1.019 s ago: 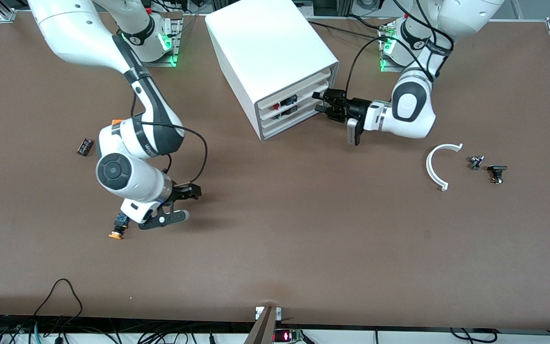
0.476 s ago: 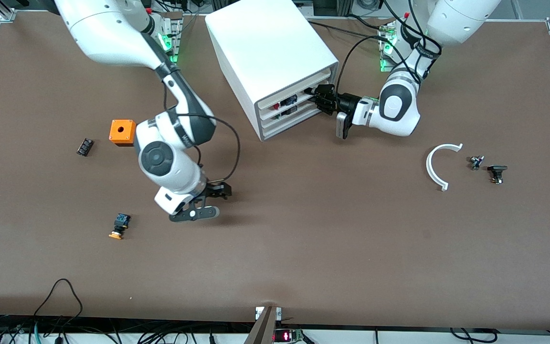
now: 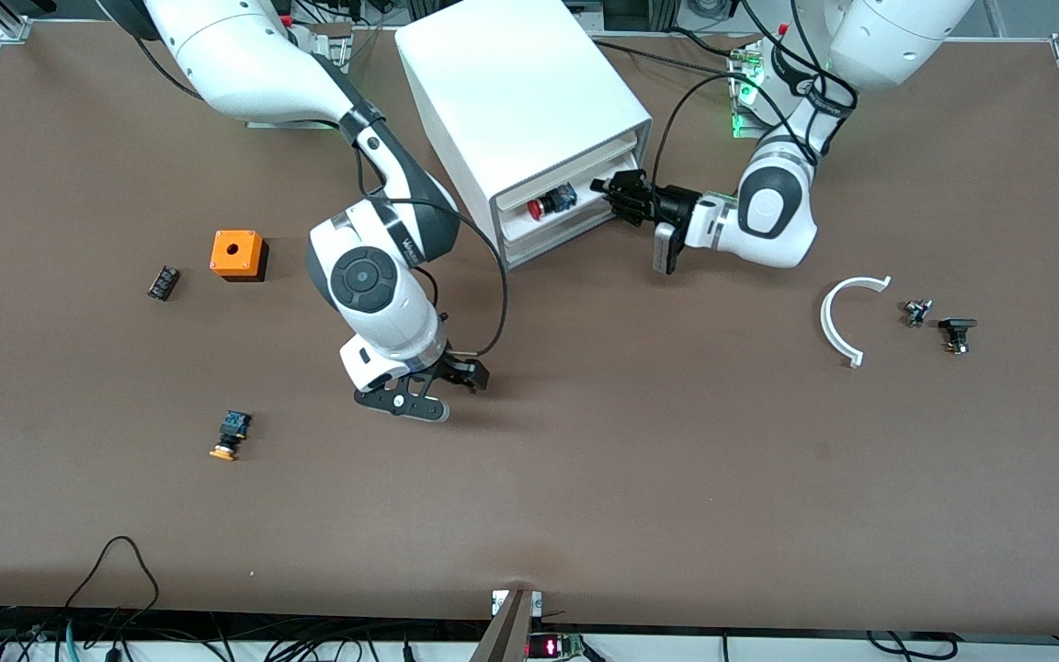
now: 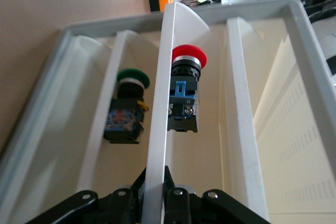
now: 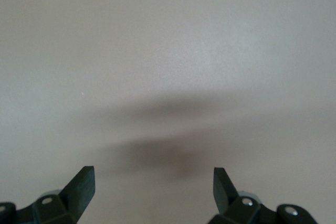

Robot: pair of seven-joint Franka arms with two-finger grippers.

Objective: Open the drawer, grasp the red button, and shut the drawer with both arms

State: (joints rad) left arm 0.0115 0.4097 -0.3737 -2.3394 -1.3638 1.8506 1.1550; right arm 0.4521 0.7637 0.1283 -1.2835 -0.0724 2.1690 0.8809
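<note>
Left gripper (image 3: pixel 605 195) clenched on shallow white plastic drawer's (image 4: pixel 157 129) front lip; red-capped black button (image 4: pixel 185 95) lay inside that drawer. Right gripper (image 3: pixel 456 377) released, over bare brown surface (image 3: pixel 677 441).

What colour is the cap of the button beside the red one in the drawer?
Green, clearest in the left wrist view.

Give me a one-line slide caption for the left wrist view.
Left gripper jaws shut on the white plastic drawer front edge, red mushroom-cap push button lying inside.
</note>
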